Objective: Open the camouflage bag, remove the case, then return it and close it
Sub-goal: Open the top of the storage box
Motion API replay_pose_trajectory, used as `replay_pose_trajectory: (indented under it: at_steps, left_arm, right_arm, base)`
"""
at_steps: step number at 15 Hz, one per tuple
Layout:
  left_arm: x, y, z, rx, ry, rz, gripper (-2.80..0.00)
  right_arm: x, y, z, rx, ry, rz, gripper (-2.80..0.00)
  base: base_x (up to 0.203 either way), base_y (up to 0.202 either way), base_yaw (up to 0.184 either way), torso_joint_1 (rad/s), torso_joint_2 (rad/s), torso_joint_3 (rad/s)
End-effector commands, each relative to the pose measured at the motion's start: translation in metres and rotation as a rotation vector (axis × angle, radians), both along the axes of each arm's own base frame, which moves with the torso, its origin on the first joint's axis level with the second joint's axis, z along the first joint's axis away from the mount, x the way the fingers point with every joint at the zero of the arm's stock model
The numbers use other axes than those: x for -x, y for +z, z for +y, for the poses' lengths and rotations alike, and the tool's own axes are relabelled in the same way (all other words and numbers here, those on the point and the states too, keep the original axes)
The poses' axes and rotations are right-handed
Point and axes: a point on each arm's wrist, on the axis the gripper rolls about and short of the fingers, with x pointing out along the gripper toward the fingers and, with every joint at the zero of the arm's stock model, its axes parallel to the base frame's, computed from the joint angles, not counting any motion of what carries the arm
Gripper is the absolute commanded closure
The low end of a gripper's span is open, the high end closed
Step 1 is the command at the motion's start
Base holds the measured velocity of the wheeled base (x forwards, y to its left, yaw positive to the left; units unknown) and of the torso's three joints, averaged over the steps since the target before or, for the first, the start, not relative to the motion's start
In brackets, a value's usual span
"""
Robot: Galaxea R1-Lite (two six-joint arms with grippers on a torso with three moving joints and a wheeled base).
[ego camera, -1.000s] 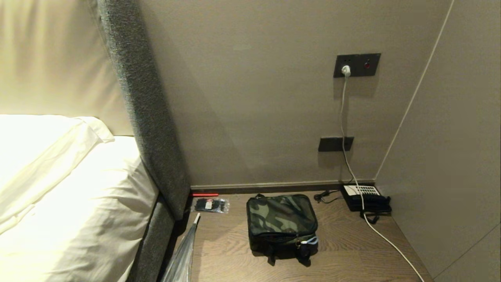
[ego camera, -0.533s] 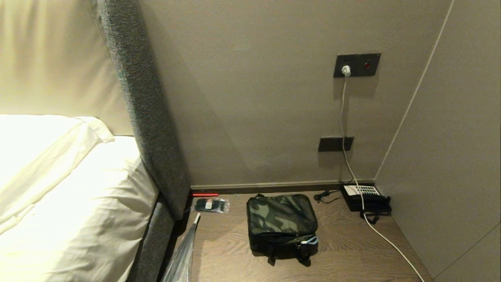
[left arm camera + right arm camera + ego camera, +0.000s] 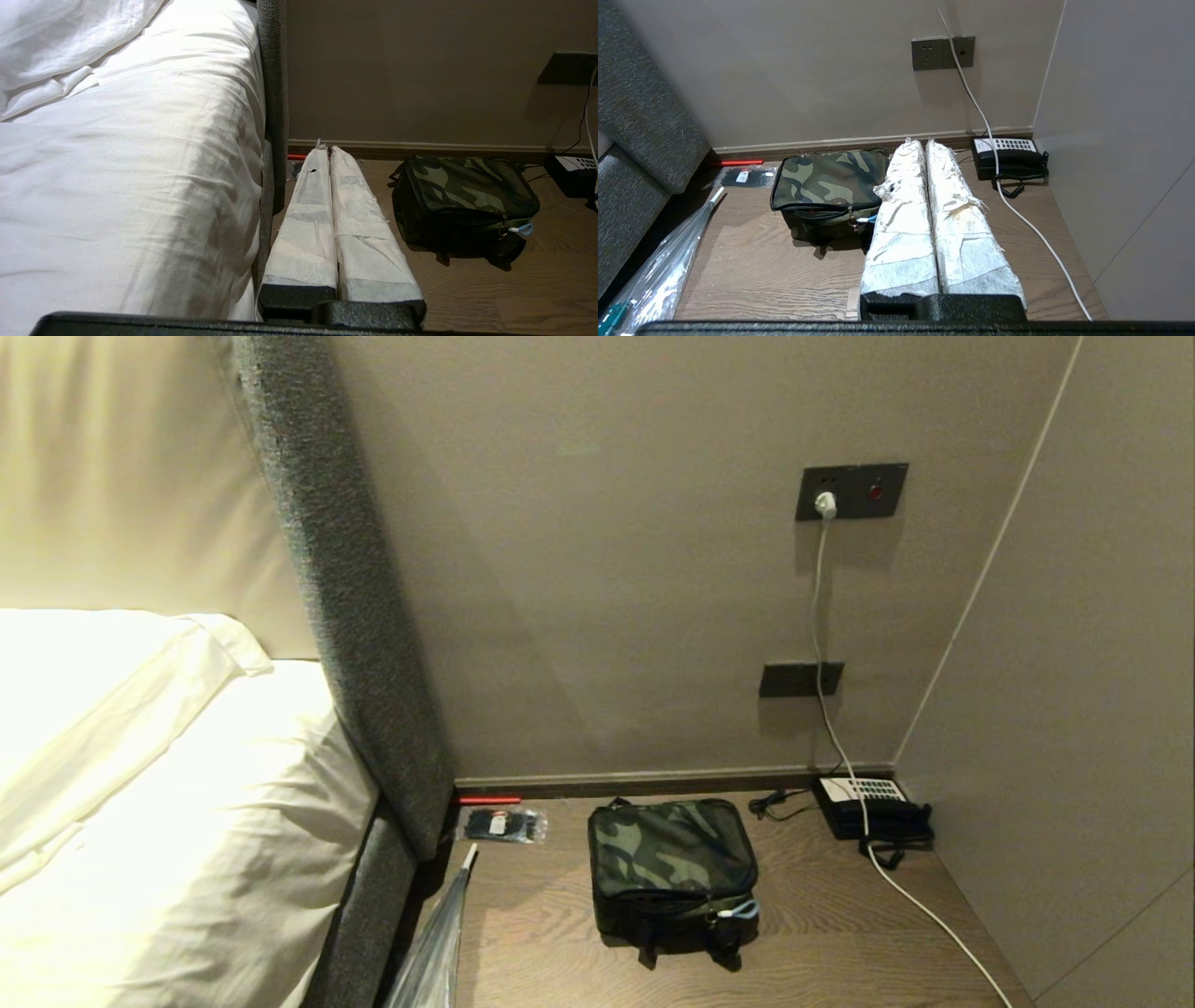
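camouflage bag (image 3: 829, 179) just beside right hand (image 3: 923, 141)

- The camouflage bag (image 3: 671, 863) is set on the wooden surface (image 3: 840, 933) in the lower middle of the head view, apart from the wall (image 3: 607, 569) behind it
- The telephone (image 3: 873, 807) is placed to the right of the bag, in the corner against the wall
- A cable (image 3: 920, 910) is run from the wall socket (image 3: 850, 490) at the upper right, down over the telephone, to the lower right
- A small packet (image 3: 504, 824) is laid left of the bag, beside the headboard (image 3: 345, 616)
- The bed (image 3: 159, 821) is seen at the left of the frame
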Motion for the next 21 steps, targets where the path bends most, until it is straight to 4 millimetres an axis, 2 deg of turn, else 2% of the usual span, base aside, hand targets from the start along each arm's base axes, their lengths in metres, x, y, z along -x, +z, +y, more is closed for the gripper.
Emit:
replay_pose_trajectory:
  at_steps: [1, 10, 21]
  left_arm:
    - [0.0001, -0.0001, 0.0000, 0.000, 0.001, -0.001, 0.00]
    - [0.0001, -0.0001, 0.0000, -0.006, 0.000, -0.001, 0.00]
    - [0.0002, 0.0004, 0.0000, -0.008, -0.001, -0.003, 0.00]
  right_arm:
    - [0.0011, -0.0045, 0.0000, -0.001, 0.000, -0.016, 0.00]
    - [0.0011, -0.0045, 0.0000, -0.001, 0.000, -0.016, 0.00]
    - [0.0011, -0.0045, 0.0000, -0.001, 0.000, -0.016, 0.00]
  base:
    - [0.000, 0.000, 0.000, 0.000, 0.00, 0.000]
    - [0.000, 0.000, 0.000, 0.000, 0.00, -0.015]
    - [0.000, 0.000, 0.000, 0.003, 0.00, -0.194]
